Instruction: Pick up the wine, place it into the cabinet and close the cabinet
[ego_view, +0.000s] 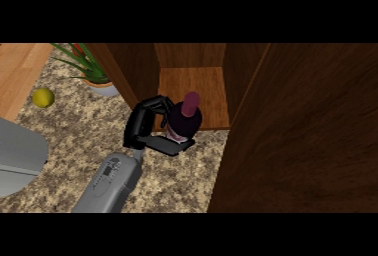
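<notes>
The wine bottle (186, 121) is dark with a maroon neck and a pale label. It stands tilted at the front edge of the open cabinet's wooden shelf (193, 82). My left hand (148, 132) is shut on the bottle, with fingers curled over its far left side and the thumb under its near side. The grey forearm comes in from the lower left. The cabinet door (303, 130) stands open, filling the right side of the view. My right hand does not show.
A potted green plant (94, 75) stands on the speckled counter (170, 175) left of the cabinet. A yellow lemon (43, 97) lies further left. A grey rounded object (18, 155) sits at the left edge.
</notes>
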